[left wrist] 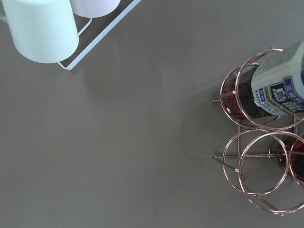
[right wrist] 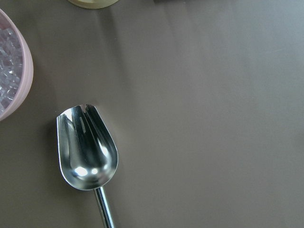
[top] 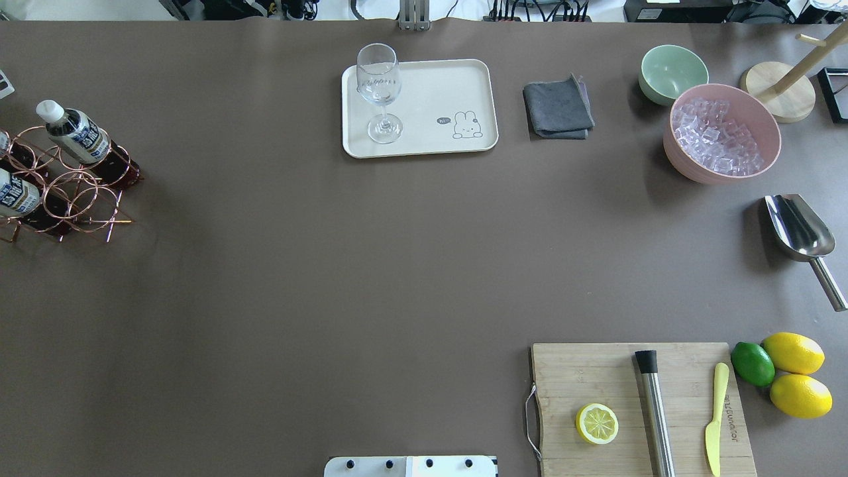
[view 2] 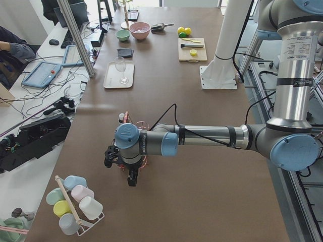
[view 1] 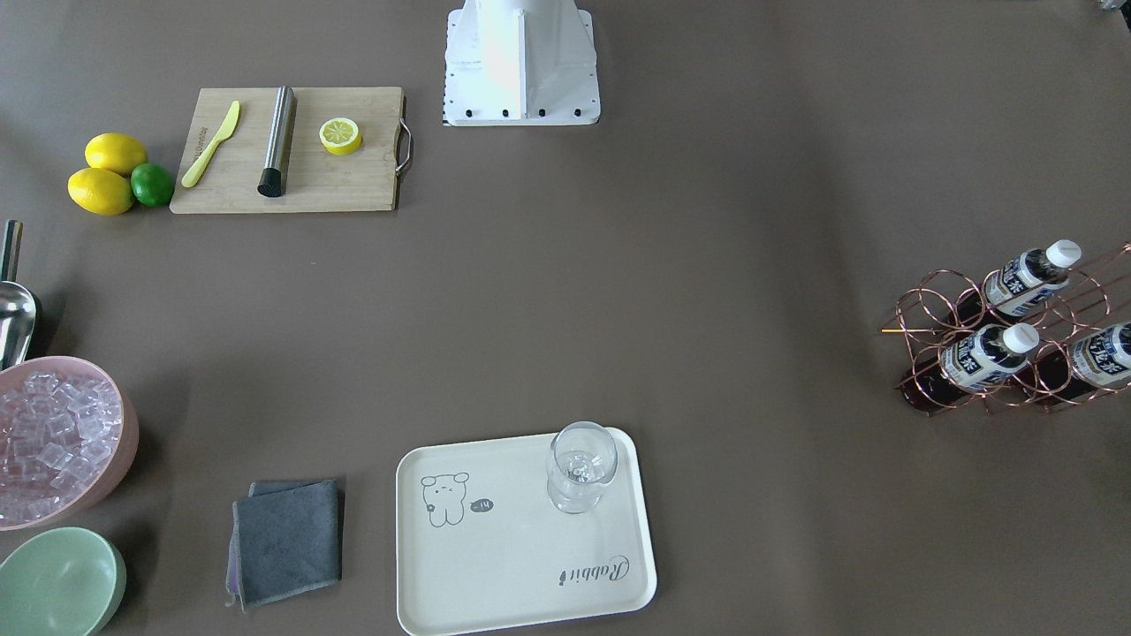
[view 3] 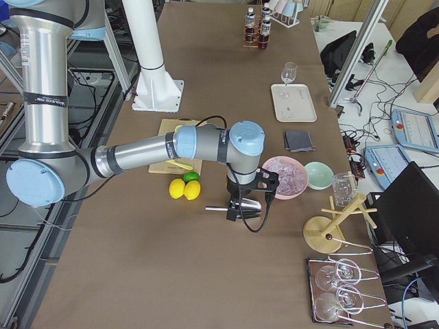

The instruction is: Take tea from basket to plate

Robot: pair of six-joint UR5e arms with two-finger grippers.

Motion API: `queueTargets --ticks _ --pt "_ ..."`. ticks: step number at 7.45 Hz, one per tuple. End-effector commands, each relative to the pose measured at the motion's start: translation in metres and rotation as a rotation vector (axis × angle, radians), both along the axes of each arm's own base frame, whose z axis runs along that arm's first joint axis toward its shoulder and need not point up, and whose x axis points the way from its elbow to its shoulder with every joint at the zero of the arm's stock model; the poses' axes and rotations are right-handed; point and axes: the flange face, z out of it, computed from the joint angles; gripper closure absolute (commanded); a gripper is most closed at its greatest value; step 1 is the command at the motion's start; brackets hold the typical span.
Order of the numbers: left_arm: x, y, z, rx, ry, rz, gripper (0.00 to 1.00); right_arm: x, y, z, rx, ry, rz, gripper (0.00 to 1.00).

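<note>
Found the basket [top: 86, 199] toward the left of the bench [view 1: 618, 291], with the tea [view 1: 982, 360] standing in its rings: three capped bottles, one cut off by the front view's border. Traced the plate [view 1: 521, 565] to the middle of the far edge, close to it and square with it. Noted a stemmed glass [view 1: 579, 468] upright on the plate's end nearer the basket, with bare tray around the bear drawing beyond it. Saw a broad run of bare brown bench between basket and plate, and across the middle back to the robot's base [view 1: 521, 62] at the near edge. Made out the left end effector [view 2: 132, 177] only in the left side view, hanging fingers-down just beside the basket, on the side toward a rack of pastel cups [view 2: 75, 204] at the far-left corner; could not tell whether wide or narrow. Made out the right end effector [view 3: 236, 209] only in the right side view, over a steel scoop [right wrist: 88, 152] near the right edge beside a pink ice bowl [top: 722, 132]; could not tell its opening either. Placed a grey cloth [view 1: 287, 539] and a green bowl [view 1: 57, 583] along the far edge toward the right corner, and a cutting board [view 1: 353, 177] at the near edge toward the right corner.
</note>
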Motion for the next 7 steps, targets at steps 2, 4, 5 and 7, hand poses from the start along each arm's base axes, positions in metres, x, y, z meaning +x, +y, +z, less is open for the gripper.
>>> queueTargets --ticks 2,4,5,7 --pt "0.0004 -0.0007 0.0009 -0.001 -0.005 0.001 0.02 -0.0138 -0.0074 -0.0087 0.122 -0.030 -0.031 0.00" --pt "0.0004 -0.0011 0.0012 -0.006 -0.005 -0.001 0.03 -0.0159 -0.0078 -0.0080 0.120 -0.031 -0.034 0.00" --pt "0.0004 -0.0012 0.0011 -0.005 -0.005 -0.001 0.03 -0.0159 -0.0078 -0.0080 0.120 -0.031 -0.034 0.00" --pt "-0.0013 -0.0004 -0.0006 -0.004 -0.007 -0.003 0.02 -0.0173 -0.0081 -0.0073 0.119 -0.031 -0.038 0.00"
